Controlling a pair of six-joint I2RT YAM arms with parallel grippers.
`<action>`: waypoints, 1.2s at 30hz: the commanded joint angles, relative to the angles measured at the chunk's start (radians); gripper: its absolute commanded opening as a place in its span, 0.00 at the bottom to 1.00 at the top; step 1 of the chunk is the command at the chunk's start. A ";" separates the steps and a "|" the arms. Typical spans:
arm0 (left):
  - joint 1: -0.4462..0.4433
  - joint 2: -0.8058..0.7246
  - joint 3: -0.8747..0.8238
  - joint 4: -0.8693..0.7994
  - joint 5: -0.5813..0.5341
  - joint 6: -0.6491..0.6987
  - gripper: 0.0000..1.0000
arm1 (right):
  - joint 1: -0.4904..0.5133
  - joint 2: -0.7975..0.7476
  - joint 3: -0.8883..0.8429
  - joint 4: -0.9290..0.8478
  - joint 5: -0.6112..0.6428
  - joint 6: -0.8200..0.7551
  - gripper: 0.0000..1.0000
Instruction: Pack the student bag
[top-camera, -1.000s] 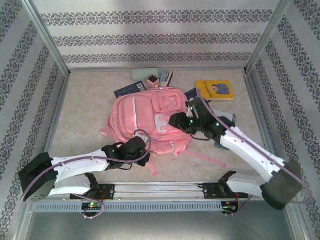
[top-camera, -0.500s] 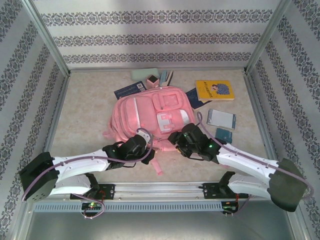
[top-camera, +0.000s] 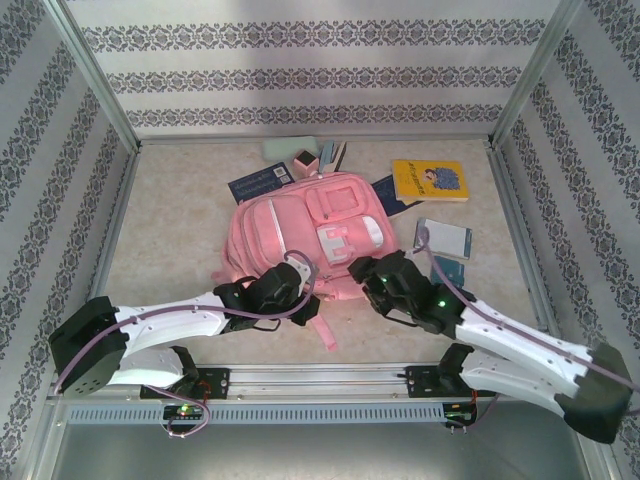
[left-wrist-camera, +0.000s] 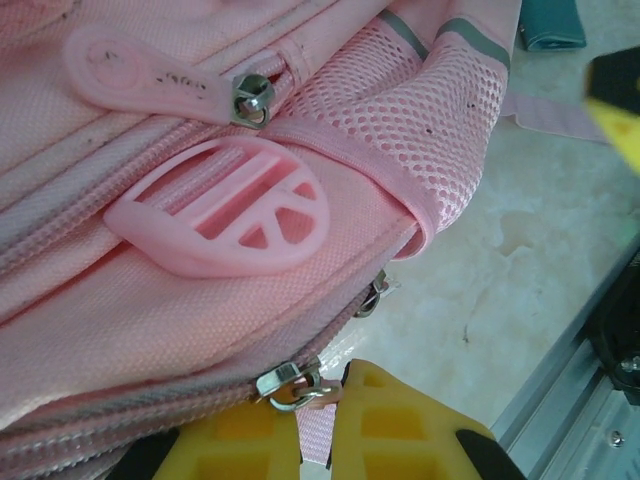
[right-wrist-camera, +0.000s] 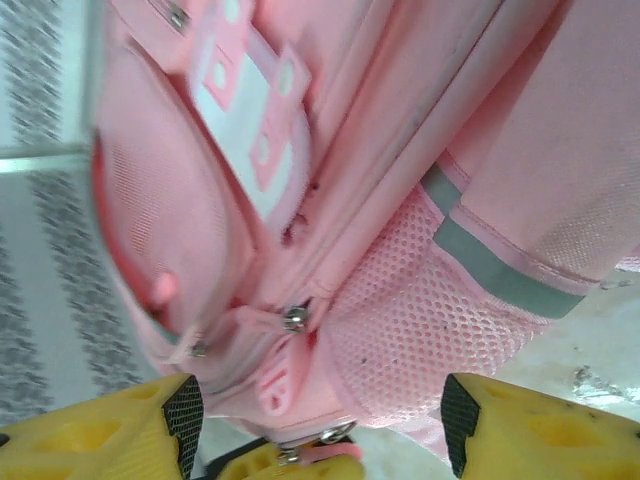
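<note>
The student bag (top-camera: 300, 225), a pink backpack, lies flat in the middle of the table with its front pockets up. My left gripper (top-camera: 303, 303) is at its near edge, shut on the pink pull strap of a zipper. In the left wrist view, the strap hangs from the metal slider (left-wrist-camera: 285, 382) and is pinched between the yellow fingers (left-wrist-camera: 400, 435). My right gripper (top-camera: 362, 272) stands open at the bag's near right corner. In the right wrist view the bag's mesh side pocket (right-wrist-camera: 420, 330) lies between the wide-apart fingertips (right-wrist-camera: 540, 430), untouched.
A yellow book (top-camera: 430, 180), a grey-blue case (top-camera: 442, 238) and a small teal item (top-camera: 452, 270) lie right of the bag. A dark blue book (top-camera: 258, 181) and several small items (top-camera: 315, 158) sit behind it. A metal rail (top-camera: 320, 380) runs along the near edge.
My right gripper has come off the front pocket toward the bag's near right corner and opened wider. My left gripper, still shut, has moved right along the bag's near edge.
</note>
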 joint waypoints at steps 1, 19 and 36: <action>-0.001 0.005 0.052 0.098 0.039 0.036 0.00 | 0.007 -0.049 -0.071 -0.043 0.015 0.092 0.67; -0.001 0.038 0.095 0.096 0.065 0.027 0.00 | 0.011 0.279 -0.079 0.344 -0.076 0.092 0.48; 0.001 -0.004 0.057 -0.054 -0.020 0.015 0.00 | -0.049 0.210 -0.099 0.215 0.067 0.019 0.00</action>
